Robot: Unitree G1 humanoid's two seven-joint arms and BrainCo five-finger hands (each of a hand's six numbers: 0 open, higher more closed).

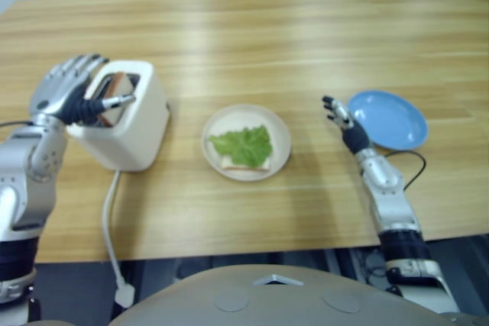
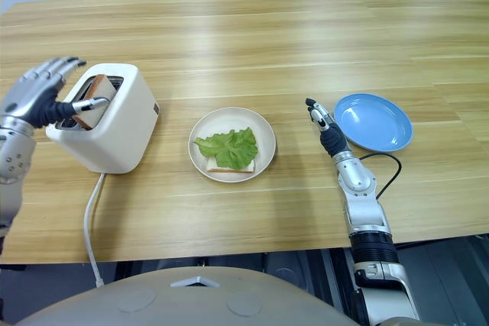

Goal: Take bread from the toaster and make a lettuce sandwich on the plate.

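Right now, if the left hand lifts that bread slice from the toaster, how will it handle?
Bread slice is probably stiff and light: it stands in the slot unbent. Toaster may slide or tip if the slice drags, since the left hand is only at its top.

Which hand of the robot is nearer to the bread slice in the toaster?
Left. The left hand is at the toaster, right by the bread slice in its slot. The right hand is far off, past the white plate, beside the blue plate.
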